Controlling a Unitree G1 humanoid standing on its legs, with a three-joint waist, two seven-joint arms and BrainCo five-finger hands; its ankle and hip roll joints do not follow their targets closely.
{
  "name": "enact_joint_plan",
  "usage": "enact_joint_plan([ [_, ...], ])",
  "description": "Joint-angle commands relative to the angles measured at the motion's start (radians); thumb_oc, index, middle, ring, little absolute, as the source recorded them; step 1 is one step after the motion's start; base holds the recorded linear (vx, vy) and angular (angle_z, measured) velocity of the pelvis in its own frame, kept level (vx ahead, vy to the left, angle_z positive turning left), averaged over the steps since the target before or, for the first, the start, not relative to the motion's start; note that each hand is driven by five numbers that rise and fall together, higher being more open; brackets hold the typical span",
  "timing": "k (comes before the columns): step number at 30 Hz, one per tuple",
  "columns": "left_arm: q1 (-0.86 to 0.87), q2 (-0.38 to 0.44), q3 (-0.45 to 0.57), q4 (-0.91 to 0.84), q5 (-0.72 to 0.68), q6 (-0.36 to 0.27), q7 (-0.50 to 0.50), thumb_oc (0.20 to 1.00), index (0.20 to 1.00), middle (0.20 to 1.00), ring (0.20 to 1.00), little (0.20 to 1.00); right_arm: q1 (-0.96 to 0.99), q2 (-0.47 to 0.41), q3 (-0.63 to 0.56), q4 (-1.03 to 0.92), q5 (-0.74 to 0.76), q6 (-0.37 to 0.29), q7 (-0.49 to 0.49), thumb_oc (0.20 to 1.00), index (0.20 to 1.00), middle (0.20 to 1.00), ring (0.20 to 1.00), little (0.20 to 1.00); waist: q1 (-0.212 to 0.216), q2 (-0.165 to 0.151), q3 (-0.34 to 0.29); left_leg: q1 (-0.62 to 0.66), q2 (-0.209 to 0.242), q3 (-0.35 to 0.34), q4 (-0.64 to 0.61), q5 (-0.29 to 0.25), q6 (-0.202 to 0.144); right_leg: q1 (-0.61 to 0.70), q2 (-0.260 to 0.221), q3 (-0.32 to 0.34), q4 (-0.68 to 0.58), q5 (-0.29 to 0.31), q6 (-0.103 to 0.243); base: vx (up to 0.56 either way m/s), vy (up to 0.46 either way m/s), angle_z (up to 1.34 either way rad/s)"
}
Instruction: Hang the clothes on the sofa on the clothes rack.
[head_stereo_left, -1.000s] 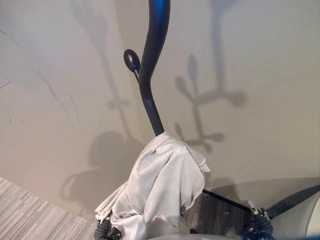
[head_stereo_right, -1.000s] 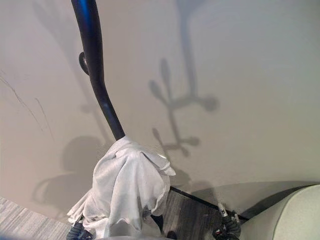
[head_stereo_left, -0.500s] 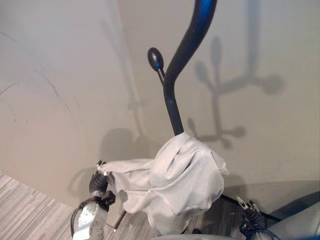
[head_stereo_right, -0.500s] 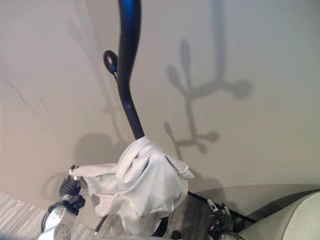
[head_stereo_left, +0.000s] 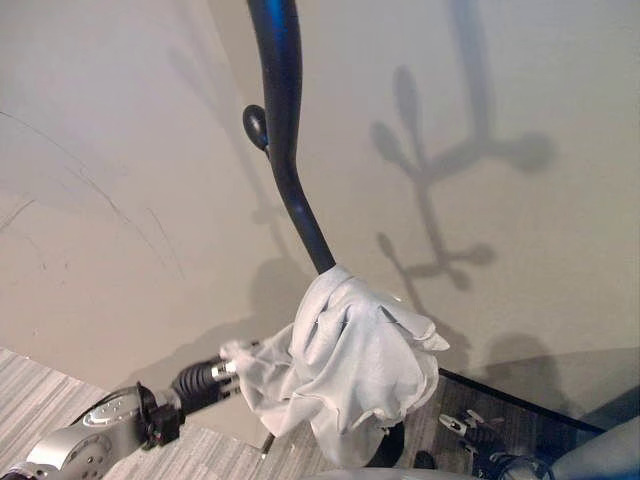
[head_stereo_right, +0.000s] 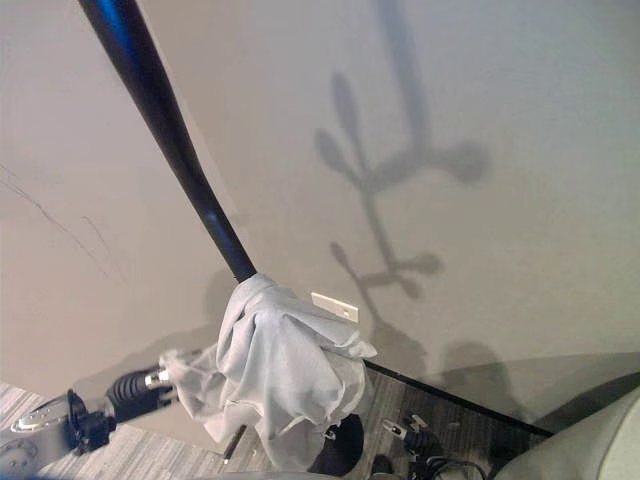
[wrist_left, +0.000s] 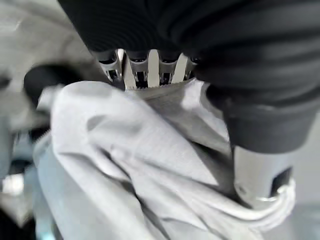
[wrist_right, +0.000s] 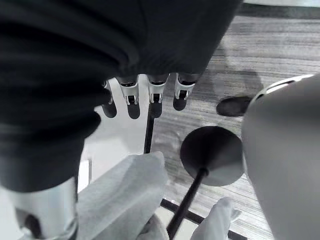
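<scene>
A pale grey garment (head_stereo_left: 355, 360) is bunched over the lower part of the black clothes rack's curved pole (head_stereo_left: 283, 150). A knob-tipped peg (head_stereo_left: 255, 125) sticks out higher up the pole. My left hand (head_stereo_left: 205, 383) reaches in from the lower left and is open at a stretched corner of the garment. In the left wrist view its fingers (wrist_left: 150, 65) are open at the cloth (wrist_left: 130, 150). My right hand (head_stereo_left: 468, 430) hangs low at the right, open and holding nothing. Past its fingers (wrist_right: 130, 97) the right wrist view shows the rack's round base (wrist_right: 211, 155).
A beige wall corner stands close behind the rack, with a white socket plate (head_stereo_right: 333, 306) low on it. Grey plank floor (head_stereo_left: 40, 410) lies at the lower left. The grey sofa's edge (head_stereo_right: 590, 440) curves in at the lower right.
The camera has shifted. My left arm has risen and stretched out to the lower left, still at the garment's corner. The garment now sits more bunched on the pole.
</scene>
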Motion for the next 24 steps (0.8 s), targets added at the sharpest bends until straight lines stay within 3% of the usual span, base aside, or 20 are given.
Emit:
enact_joint_plan([
  [1, 0.019, -0.04, 0.163, 0.002, -0.161, -0.052, -0.006, 1.0, 1.0, 1.0, 1.0, 1.0, -0.038, 0.021, 0.023, 0.021, -0.029, -0.048, 0.007, 1.0, 1.0, 1.0, 1.0, 1.0, -0.026, -0.044, -0.027, -0.039, 0.026, 0.02, 0.008, 0.044, -0.046, 0.079, -0.057, 0.016, 0.025, -0.094, 0.082, 0.0, 0.0, 0.0],
  [2, 0.051, -0.103, 0.227, 0.001, -0.235, -0.065, 0.017, 1.0, 1.0, 1.0, 1.0, 1.0, -0.026, 0.024, 0.006, 0.01, -0.033, -0.054, -0.003, 1.0, 1.0, 1.0, 1.0, 1.0, -0.021, -0.051, -0.023, -0.031, 0.027, 0.018, 0.008, 0.042, -0.046, 0.087, -0.057, 0.016, 0.024, -0.096, 0.083, 0.0, 0.0, 0.0],
  [5, 0.075, -0.149, 0.264, 0.021, -0.24, -0.089, 0.05, 1.0, 1.0, 1.0, 1.0, 1.0, -0.022, 0.02, -0.015, 0.004, -0.039, -0.052, -0.013, 1.0, 1.0, 1.0, 1.0, 1.0, -0.017, -0.057, -0.026, -0.036, 0.027, 0.017, 0.008, 0.044, -0.045, 0.084, -0.058, 0.016, 0.022, -0.092, 0.084, 0.0, 0.01, 0.0],
  [9, 0.115, -0.098, 0.28, 0.024, -0.15, -0.111, 0.063, 1.0, 1.0, 1.0, 1.0, 1.0, -0.032, 0.006, -0.018, -0.005, -0.059, -0.049, -0.02, 1.0, 1.0, 1.0, 1.0, 1.0, -0.015, -0.056, -0.022, -0.036, 0.026, 0.017, 0.008, 0.045, -0.043, 0.083, -0.058, 0.017, 0.026, -0.089, 0.086, 0.0, 0.011, 0.0],
  [10, 0.19, 0.004, 0.309, 0.021, 0.068, -0.128, 0.021, 1.0, 1.0, 1.0, 1.0, 1.0, -0.049, -0.01, -0.025, 0.007, -0.064, -0.054, -0.013, 1.0, 1.0, 1.0, 1.0, 1.0, -0.008, -0.051, -0.02, -0.033, 0.025, 0.018, 0.008, 0.043, -0.042, 0.084, -0.061, 0.016, 0.029, -0.087, 0.09, -0.01, 0.049, -0.01],
  [11, 0.258, 0.028, 0.353, 0.053, 0.178, -0.127, -0.027, 1.0, 1.0, 1.0, 1.0, 1.0, -0.059, -0.009, -0.02, 0.014, -0.057, -0.056, 0.003, 1.0, 1.0, 1.0, 1.0, 1.0, 0.001, -0.049, -0.019, -0.034, 0.025, 0.018, 0.008, 0.045, -0.041, 0.08, -0.061, 0.015, 0.031, -0.086, 0.091, -0.01, 0.049, 0.0],
  [16, 0.292, 0.058, 0.364, 0.113, 0.384, -0.165, -0.066, 1.0, 1.0, 1.0, 1.0, 1.0, -0.067, -0.007, -0.012, 0.013, -0.048, -0.056, 0.033, 1.0, 1.0, 1.0, 1.0, 1.0, 0.008, -0.051, -0.022, -0.042, 0.025, 0.02, 0.008, 0.047, -0.039, 0.072, -0.064, 0.015, 0.032, -0.082, 0.092, 0.0, 0.002, 0.01],
  [17, 0.317, 0.09, 0.35, 0.055, 0.506, -0.196, -0.115, 1.0, 1.0, 1.0, 1.0, 1.0, -0.077, -0.01, -0.005, 0.047, -0.059, -0.052, 0.05, 1.0, 1.0, 1.0, 1.0, 1.0, 0.014, -0.05, -0.02, -0.037, 0.024, 0.019, 0.008, 0.041, -0.038, 0.077, -0.066, 0.016, 0.03, -0.086, 0.095, 0.0, 0.0, 0.0],
  [19, 0.32, 0.09, 0.353, 0.054, 0.506, -0.195, -0.115, 1.0, 1.0, 1.0, 1.0, 1.0, -0.078, -0.01, -0.004, 0.048, -0.059, -0.053, 0.05, 1.0, 1.0, 1.0, 1.0, 1.0, 0.014, -0.051, -0.022, -0.042, 0.024, 0.02, 0.008, 0.044, -0.038, 0.072, -0.066, 0.016, 0.029, -0.082, 0.094, 0.0, 0.0, 0.0],
  [21, 0.35, 0.102, 0.371, -0.01, 0.61, -0.241, -0.144, 1.0, 1.0, 1.0, 1.0, 1.0, -0.08, -0.009, -0.004, 0.059, -0.068, -0.051, 0.069, 1.0, 1.0, 1.0, 1.0, 1.0, 0.023, -0.049, -0.023, -0.041, 0.022, 0.018, 0.008, 0.041, -0.037, 0.075, -0.067, 0.016, 0.025, -0.085, 0.094, 0.0, 0.0, 0.0],
  [24, 0.366, 0.068, 0.38, 0.011, 0.619, -0.283, -0.146, 1.0, 1.0, 1.0, 1.0, 1.0, -0.076, -0.006, -0.002, 0.049, -0.066, -0.054, 0.079, 1.0, 1.0, 1.0, 1.0, 1.0, 0.024, -0.053, -0.021, -0.04, 0.021, 0.015, 0.008, 0.039, -0.037, 0.077, -0.068, 0.014, 0.025, -0.088, 0.093, 0.0, 0.0, 0.0],
])
